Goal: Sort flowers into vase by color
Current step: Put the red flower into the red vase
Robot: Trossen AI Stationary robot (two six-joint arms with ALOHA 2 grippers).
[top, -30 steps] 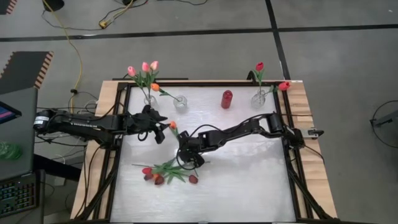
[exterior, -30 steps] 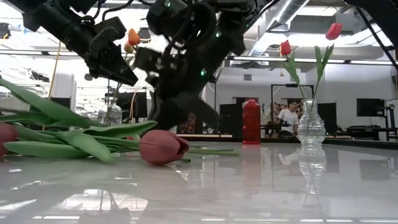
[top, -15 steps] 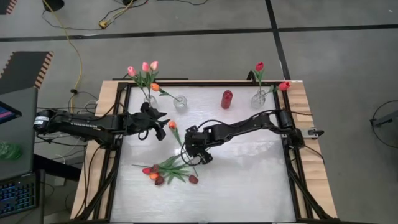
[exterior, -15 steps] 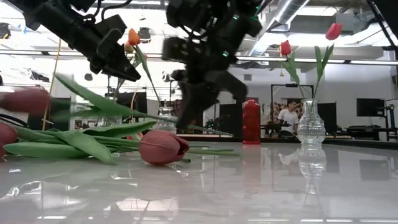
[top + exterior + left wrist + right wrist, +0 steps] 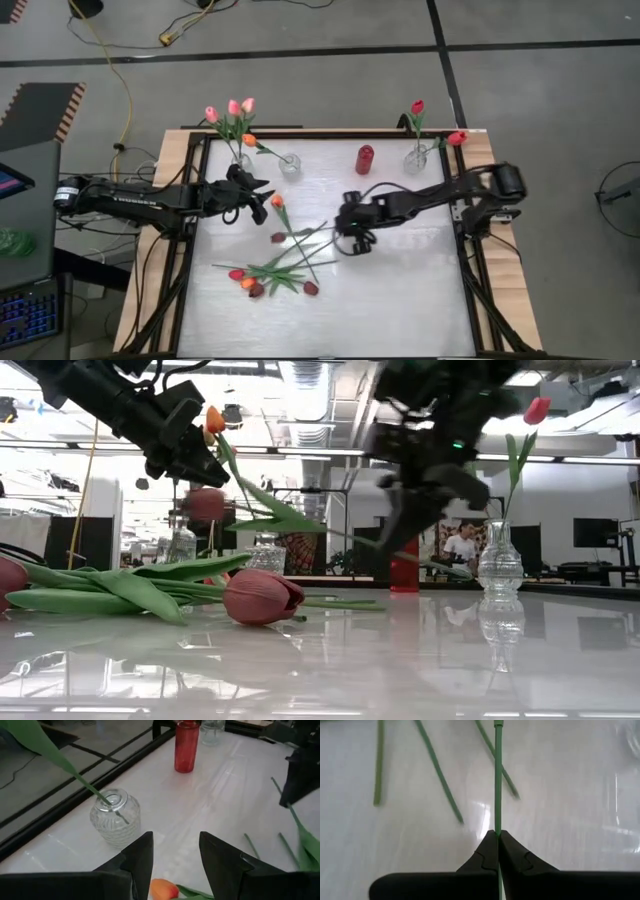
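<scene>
our right gripper (image 5: 497, 836) has pulled back toward the table's middle since a moment ago, when it sat over the flower heap, and it is pinched tight on the thin green stem of a maroon tulip (image 5: 278, 238) that it has dragged clear of the pile. that stem runs straight out from between the fingers, with the dark head trailing at its far end, lifted off the table (image 5: 420, 300) in the low view. our left gripper (image 5: 173, 854) hangs in much the same spot as before, fingers parted, with an orange tulip (image 5: 163, 889) just under them and a clear round vase (image 5: 115, 818) a little ahead. the remaining flowers (image 5: 270, 280) lie heaped at the table's near edge. pink tulips (image 5: 230, 112) and red tulips (image 5: 435, 122) stand in vases along the far edge.
</scene>
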